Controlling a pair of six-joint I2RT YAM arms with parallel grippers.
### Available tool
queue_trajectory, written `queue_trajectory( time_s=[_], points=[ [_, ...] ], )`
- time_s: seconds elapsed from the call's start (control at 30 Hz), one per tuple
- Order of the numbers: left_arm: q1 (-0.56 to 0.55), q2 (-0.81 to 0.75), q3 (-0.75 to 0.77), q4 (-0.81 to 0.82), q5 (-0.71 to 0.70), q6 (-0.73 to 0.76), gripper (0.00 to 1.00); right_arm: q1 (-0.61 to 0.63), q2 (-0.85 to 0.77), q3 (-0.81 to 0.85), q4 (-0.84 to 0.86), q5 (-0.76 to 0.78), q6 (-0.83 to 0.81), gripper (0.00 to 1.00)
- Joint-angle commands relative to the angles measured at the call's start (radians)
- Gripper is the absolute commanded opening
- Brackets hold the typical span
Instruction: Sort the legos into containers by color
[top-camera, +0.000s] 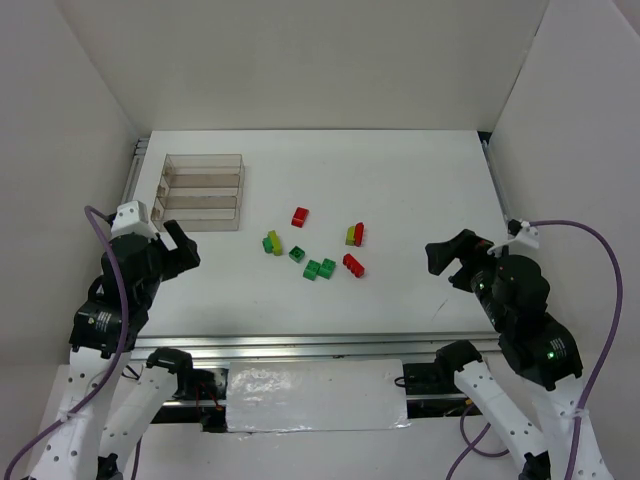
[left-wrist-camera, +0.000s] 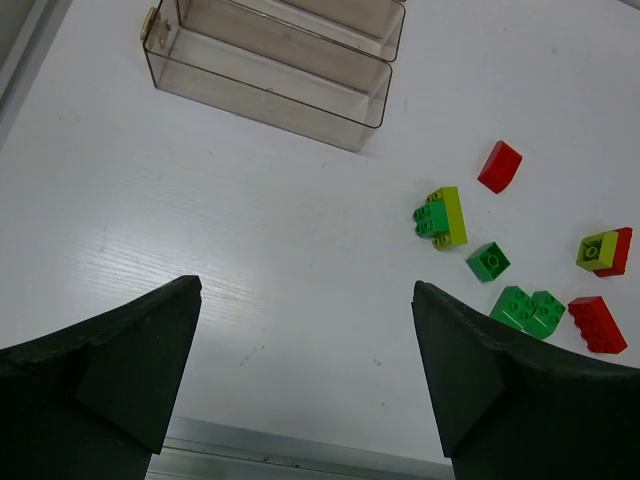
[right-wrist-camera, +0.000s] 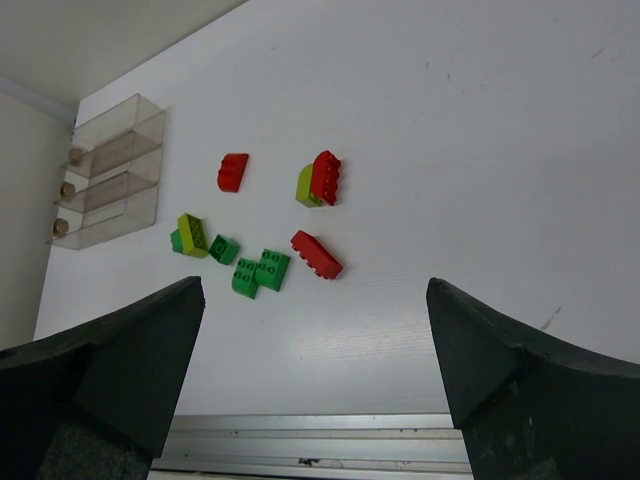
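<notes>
Left hand and right hand both hang spread wide above the matte white surface, their blunt black wedge fingers gripping nothing. Glossy studded legos lie scattered mid-surface between the two hands: a round-topped red brick, a long red brick, a small green square and two mixed-color joined pairs. Off to their left sits the clear, thin-walled tray of three narrow compartments.

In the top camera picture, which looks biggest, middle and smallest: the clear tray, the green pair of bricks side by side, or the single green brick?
Largest: clear tray
Middle: green pair
Smallest: single green brick
</notes>
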Motion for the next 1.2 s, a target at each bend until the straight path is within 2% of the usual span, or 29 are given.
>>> queue_trajectory(
  time_s=[0.0, 0.2, 0.27, 0.33, 0.43, 0.5, 0.57, 0.63, 0.67, 0.77, 0.8, 1.0, 1.17],
  points=[
    [0.000, -0.007, 0.004, 0.041, -0.006, 0.003, 0.99, 0.004, -0.004, 0.003, 0.021, 0.003, 0.017, 1.00],
    [0.004, 0.001, 0.002, 0.047, 0.013, 0.008, 1.00, 0.006, -0.022, -0.044, 0.090, -0.074, -0.004, 1.00],
    [0.002, 0.009, 0.002, 0.049, 0.023, 0.011, 1.00, 0.006, -0.013, -0.089, 0.139, -0.173, -0.024, 0.99],
    [0.002, 0.019, 0.004, 0.049, 0.026, 0.012, 1.00, 0.006, 0.041, -0.136, 0.225, -0.327, -0.040, 1.00],
    [0.004, 0.030, 0.004, 0.050, 0.037, 0.017, 1.00, 0.010, 0.209, -0.155, 0.296, -0.422, -0.057, 1.00],
    [0.005, 0.036, 0.001, 0.058, 0.053, 0.025, 0.99, 0.056, 0.359, -0.140, 0.308, -0.372, -0.063, 0.99],
    [0.008, 0.052, 0.001, 0.064, 0.084, 0.038, 0.99, 0.111, 0.459, -0.106, 0.328, -0.259, -0.087, 0.99],
    [0.011, 0.067, 0.002, 0.065, 0.099, 0.045, 0.99, 0.165, 0.683, -0.028, 0.304, -0.240, -0.157, 0.98],
    [0.011, 0.069, 0.002, 0.067, 0.101, 0.043, 0.99, 0.184, 0.684, -0.003, 0.304, -0.221, -0.175, 0.97],
    [0.013, 0.069, 0.001, 0.072, 0.118, 0.049, 1.00, 0.216, 0.904, 0.080, 0.247, -0.149, -0.253, 0.88],
    [0.014, 0.067, -0.001, 0.073, 0.122, 0.051, 1.00, 0.219, 0.929, 0.092, 0.245, -0.140, -0.271, 0.85],
    [0.014, 0.069, -0.007, 0.093, 0.182, 0.068, 1.00, 0.219, 1.078, 0.107, 0.279, -0.212, -0.357, 0.80],
    [0.014, 0.070, -0.008, 0.096, 0.195, 0.071, 0.99, 0.219, 1.197, 0.126, 0.311, -0.195, -0.374, 0.76]
  ],
)
